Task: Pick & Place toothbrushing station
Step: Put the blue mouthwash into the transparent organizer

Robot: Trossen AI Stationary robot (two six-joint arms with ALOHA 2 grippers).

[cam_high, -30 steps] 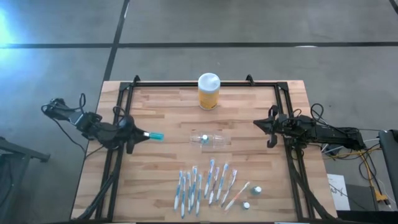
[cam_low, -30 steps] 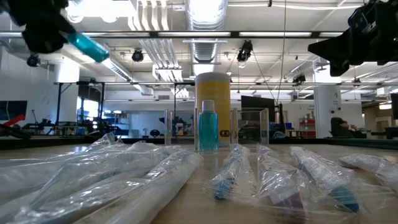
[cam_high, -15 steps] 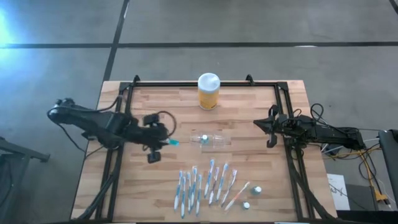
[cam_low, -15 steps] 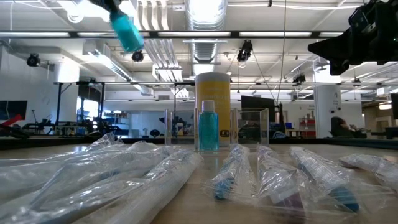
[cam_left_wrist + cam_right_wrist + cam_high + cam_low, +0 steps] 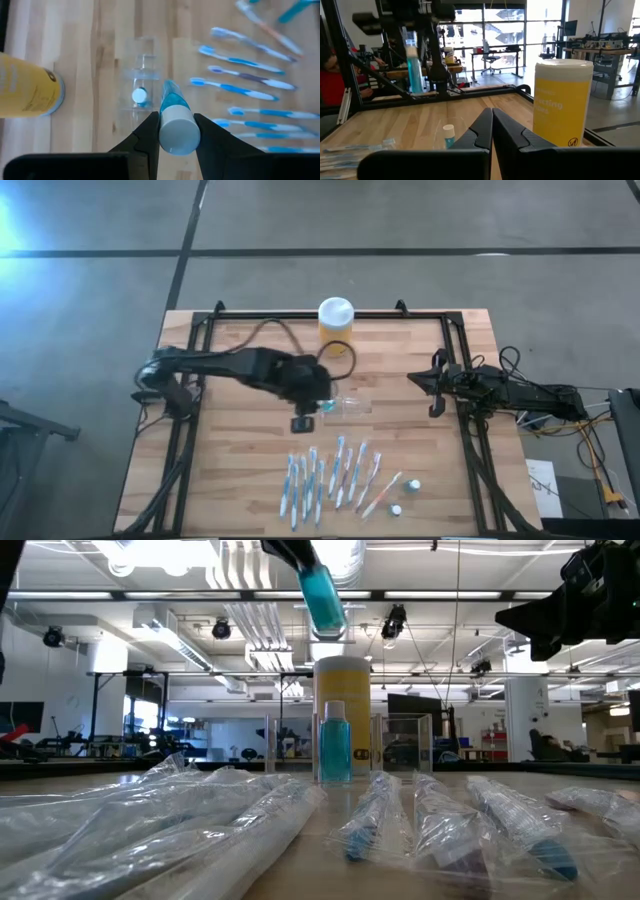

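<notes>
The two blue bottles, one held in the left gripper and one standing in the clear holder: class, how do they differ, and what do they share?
The held bottle is up in the air, clamped by the left gripper; the standing bottle rests in the toothbrushing station. The held bottle hangs tilted in the low view, cap towards the wrist camera; the standing bottle is upright, cap up. Both are small, filled with blue-green liquid and white-capped.

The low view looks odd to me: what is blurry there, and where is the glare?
Low view: the wrapped toothbrushes up close are out of focus, and ceiling lights glare along the top. High view: a bright patch flares at the left edge. Left wrist view: the toothbrushes along the edge smear.
</notes>
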